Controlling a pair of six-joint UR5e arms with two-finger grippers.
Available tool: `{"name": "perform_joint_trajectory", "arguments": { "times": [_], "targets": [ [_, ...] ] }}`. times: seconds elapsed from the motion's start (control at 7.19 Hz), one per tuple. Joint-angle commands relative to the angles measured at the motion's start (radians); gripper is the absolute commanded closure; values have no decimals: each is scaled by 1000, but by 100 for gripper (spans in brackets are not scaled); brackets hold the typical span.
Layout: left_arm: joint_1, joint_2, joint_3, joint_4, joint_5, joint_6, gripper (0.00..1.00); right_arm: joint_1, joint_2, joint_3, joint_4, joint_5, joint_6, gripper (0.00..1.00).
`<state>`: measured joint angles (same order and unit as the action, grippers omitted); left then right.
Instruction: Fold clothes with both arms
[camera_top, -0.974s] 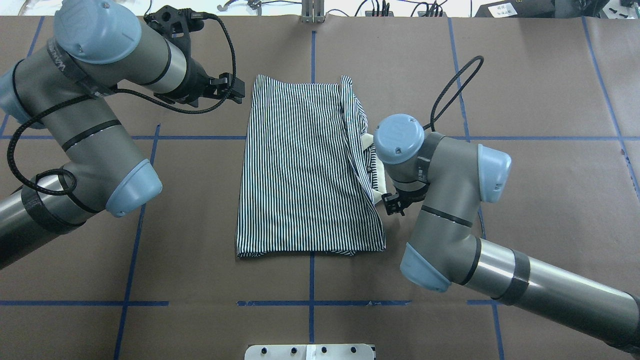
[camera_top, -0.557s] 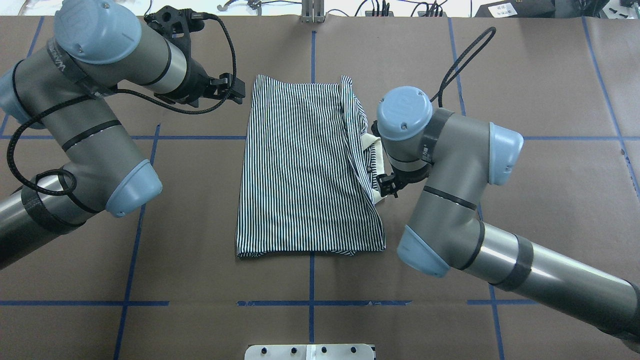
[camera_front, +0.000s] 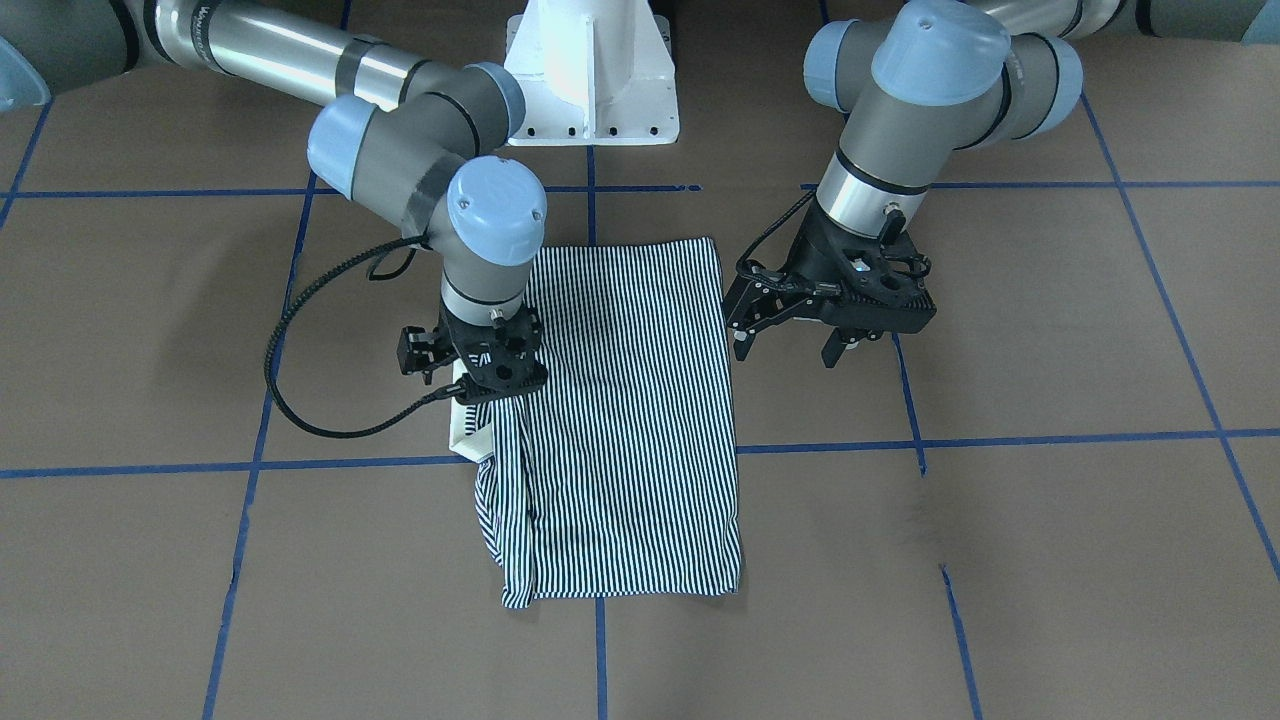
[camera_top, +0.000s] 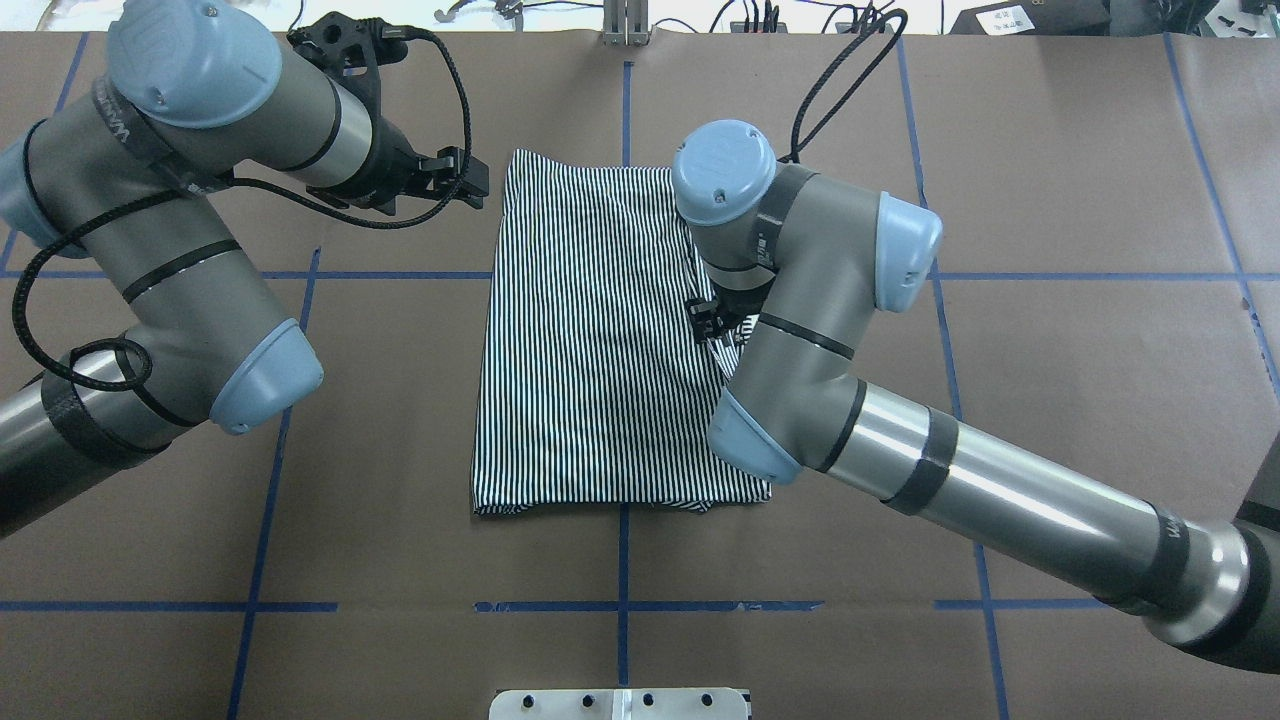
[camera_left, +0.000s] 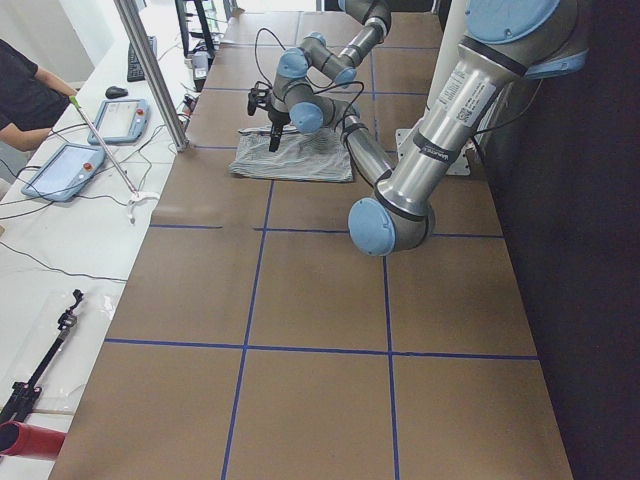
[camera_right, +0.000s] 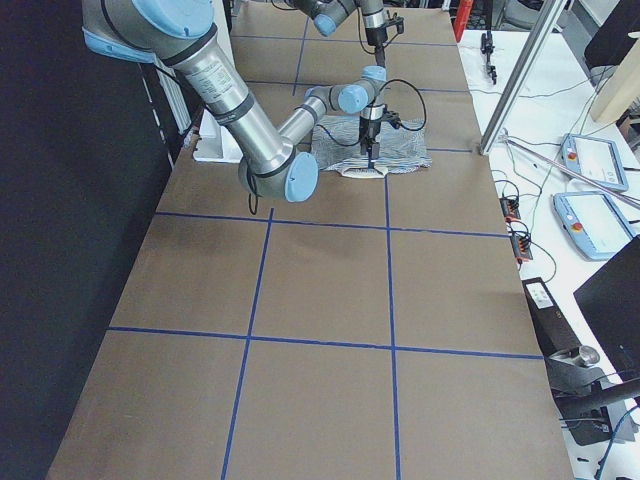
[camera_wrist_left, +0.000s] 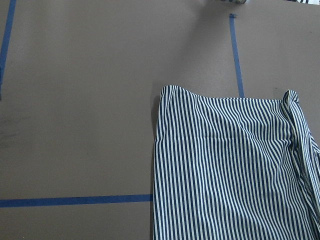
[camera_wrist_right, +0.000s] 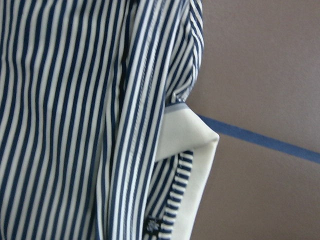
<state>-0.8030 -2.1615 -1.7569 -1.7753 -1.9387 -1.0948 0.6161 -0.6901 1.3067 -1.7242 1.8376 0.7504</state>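
Note:
The striped polo shirt (camera_front: 630, 420) (camera_top: 590, 340) lies folded into a tall rectangle at the table's middle. Its white collar (camera_front: 465, 432) (camera_wrist_right: 192, 145) sticks out from under a loose fold on the side of my right arm. My right gripper (camera_front: 497, 392) (camera_top: 705, 322) points straight down over that fold, just above the collar. Its fingertips are lost against the cloth, but it is open. My left gripper (camera_front: 785, 350) (camera_top: 470, 180) hovers open and empty just off the shirt's opposite edge, near a far corner.
Blue tape lines cross the brown table cover. The white pedestal base (camera_front: 590, 70) stands at the robot's edge of the table. Beyond the far edge are a metal post (camera_left: 150, 70), tablets and cables, and a seated person (camera_left: 25, 95).
My right arm has swung in from beside the shirt and now has its gripper over the shirt's loose edge fold. The shirt and the left arm have not moved.

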Motion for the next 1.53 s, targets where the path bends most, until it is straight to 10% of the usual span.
{"name": "perform_joint_trajectory", "arguments": {
  "times": [0.0, 1.39],
  "targets": [
    [-2, 3, 0, 0, -2, 1, 0, -10, 18, -49, 17, 3, 3, 0],
    [1, 0, 4, -6, -2, -5, 0, -7, 1, -32, -94, 11, -12, 0]
  ]
}}
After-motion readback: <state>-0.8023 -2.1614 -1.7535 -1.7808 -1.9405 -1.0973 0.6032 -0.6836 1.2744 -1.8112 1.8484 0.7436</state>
